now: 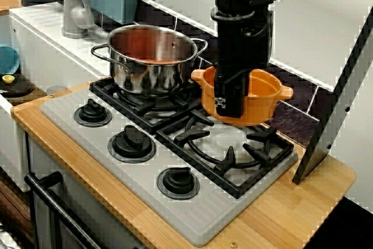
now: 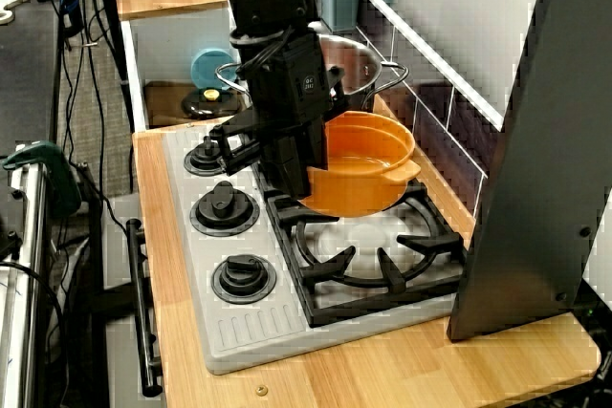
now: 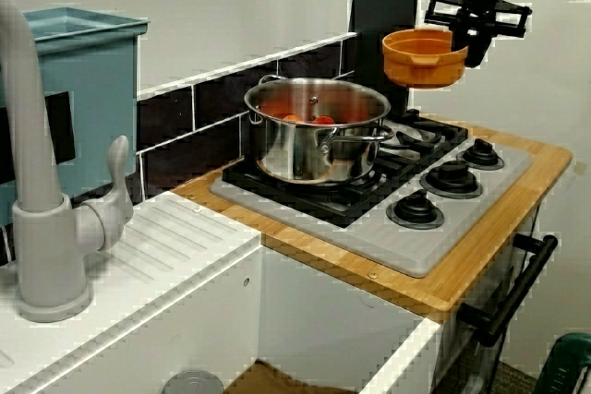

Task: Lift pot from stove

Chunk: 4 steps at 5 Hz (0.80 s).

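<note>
I see my black hand (image 1: 229, 104) clamped on the near rim of the shallow, glossy orange pot with two stubby side handles (image 1: 265, 94), one finger inside the wall and one outside, as far as I can judge; this rim grip is why the pot hangs level and does not tip. In the side view the pot (image 3: 423, 57) is clearly in the air, well above the black burner grate (image 3: 420, 131), so I judge the lift is mostly done and I only need to hold it steady. The grip is on one side only, so the pot could swing or slip if I move fast. Inside the orange pot I see only its smooth orange floor; it looks empty, though the hand hides a part of it. Beside it, on the rear burner of the grey ribbed cooktop (image 1: 192, 217), stands the taller shiny stainless-steel pot with loop handles (image 1: 150, 62), near the orange pot but not touching it. It holds something red-orange at the bottom; I cannot tell what. Three round black knobs (image 1: 131, 143) sit along the front of the stove, which lies in the light wood tabletop (image 1: 291, 214).
</note>
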Each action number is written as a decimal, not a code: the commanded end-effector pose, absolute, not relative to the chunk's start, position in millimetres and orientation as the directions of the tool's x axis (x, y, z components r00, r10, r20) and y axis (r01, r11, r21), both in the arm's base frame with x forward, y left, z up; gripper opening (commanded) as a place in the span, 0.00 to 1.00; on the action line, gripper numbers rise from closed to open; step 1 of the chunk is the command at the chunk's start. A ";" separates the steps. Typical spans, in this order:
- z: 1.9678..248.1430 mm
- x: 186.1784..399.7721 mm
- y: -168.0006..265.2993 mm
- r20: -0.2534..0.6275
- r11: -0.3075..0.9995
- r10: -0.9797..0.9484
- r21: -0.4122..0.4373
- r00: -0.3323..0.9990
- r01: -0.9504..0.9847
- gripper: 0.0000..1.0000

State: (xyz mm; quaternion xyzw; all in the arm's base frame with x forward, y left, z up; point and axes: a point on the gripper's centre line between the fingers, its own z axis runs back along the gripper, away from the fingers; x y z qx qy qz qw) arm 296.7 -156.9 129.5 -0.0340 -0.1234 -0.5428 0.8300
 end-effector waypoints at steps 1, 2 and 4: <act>185.1 307.3 -162.5 0.351 0.412 -0.871 0.144 0.343 0.900 0.00; 193.2 309.0 -163.8 0.365 0.413 -0.866 0.138 0.342 0.900 0.00; 209.8 310.6 -167.2 0.394 0.407 -0.858 0.131 0.329 0.904 0.00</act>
